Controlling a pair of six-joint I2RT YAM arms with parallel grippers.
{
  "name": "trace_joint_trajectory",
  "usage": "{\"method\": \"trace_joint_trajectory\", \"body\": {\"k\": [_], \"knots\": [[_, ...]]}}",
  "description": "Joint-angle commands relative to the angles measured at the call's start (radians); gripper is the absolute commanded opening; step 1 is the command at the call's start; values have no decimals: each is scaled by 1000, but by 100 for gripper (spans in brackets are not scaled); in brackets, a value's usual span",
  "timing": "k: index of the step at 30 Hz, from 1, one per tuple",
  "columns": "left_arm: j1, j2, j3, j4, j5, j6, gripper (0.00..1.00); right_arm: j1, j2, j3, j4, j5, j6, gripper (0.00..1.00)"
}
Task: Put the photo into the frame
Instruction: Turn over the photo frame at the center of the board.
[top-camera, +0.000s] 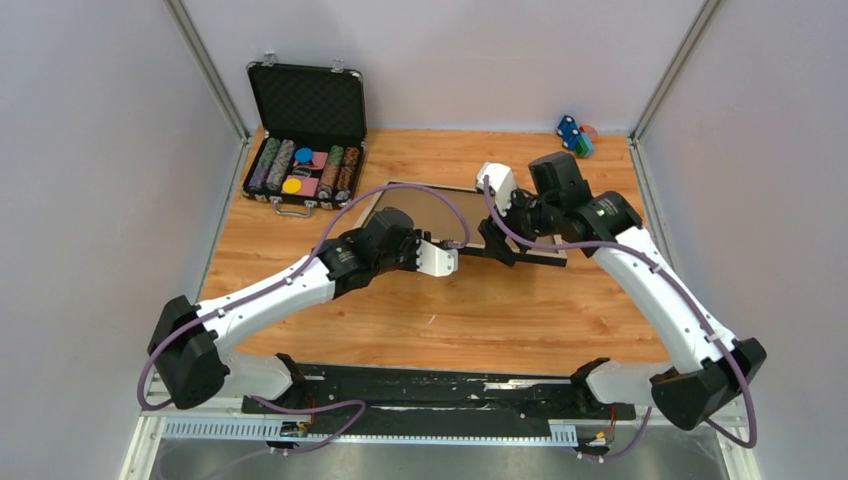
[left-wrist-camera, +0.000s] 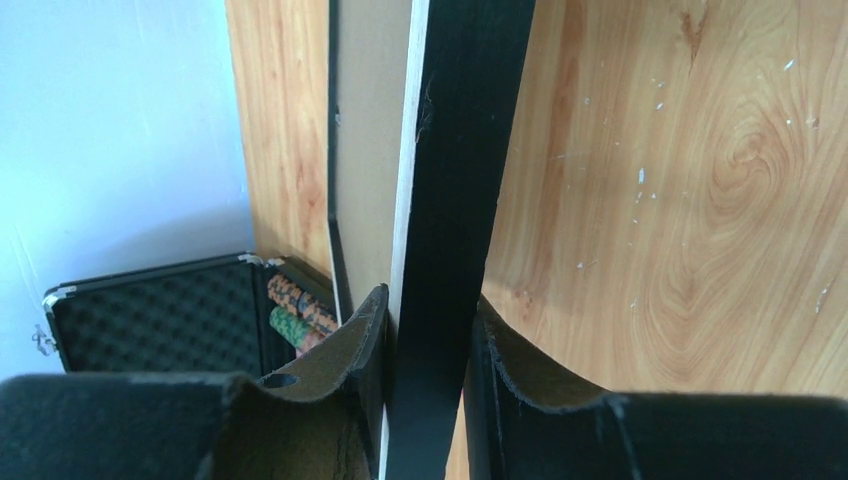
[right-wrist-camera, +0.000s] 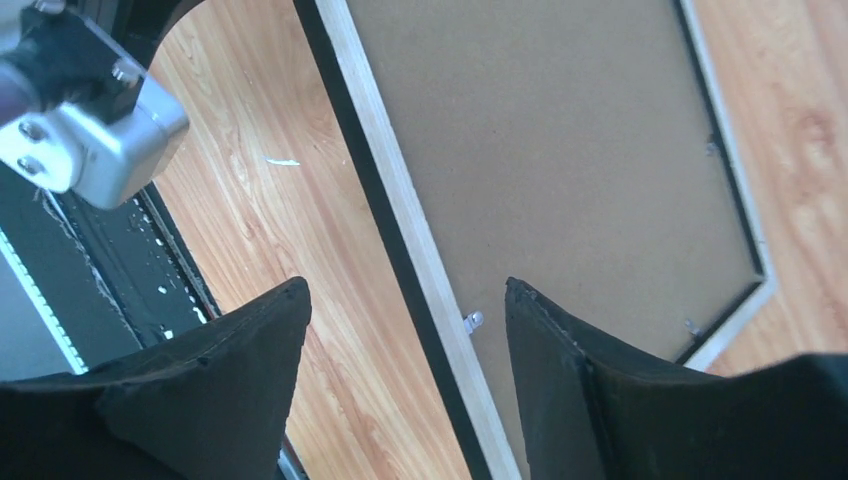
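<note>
**Left clamps the rail, right hangs open over the tab**

Your left gripper (left-wrist-camera: 430, 310) is shut down tight on the near rail of the frame (right-wrist-camera: 410, 200), one finger on the board side, one on the outer black edge. It looks like an anchor, holding the frame's near rail up off the table (top-camera: 480, 320) while the other arm works on it.

Your right gripper (right-wrist-camera: 405, 290) is spread wide and holding nothing, its fingers straddling that same rail just beside the left one.

The frame is back-up, its near side held up above mid-table, with the brown backing board (right-wrist-camera: 560, 150) seated in it. The photo? Not in sight in any view, and I can't tell whether it's under the board.

A small metal tab (right-wrist-camera: 472, 321) sits between your right fingers at the board's edge. My guess is that's the target.

What's in the way: the two wrists are crowded together, so mind a knock. The left arm's purple cable (top-camera: 452, 203) loops across the board. The open chip case (top-camera: 305, 130) and a small coloured toy (top-camera: 574, 134) sit well apart at the back.
</note>
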Motion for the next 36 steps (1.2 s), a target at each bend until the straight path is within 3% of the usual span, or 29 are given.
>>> {"method": "trace_joint_trajectory", "body": {"k": [1,19,36], "knots": [[6,-13,113,-44,17,-74,0,-1,-89,-4,19,40,-62,73],[6,43,346,-266,70,-62,0,87,-190,-149,95,222,-216,78],[7,31,363,-329,72,-48,0,89,-231,-236,256,328,-330,75]]}}
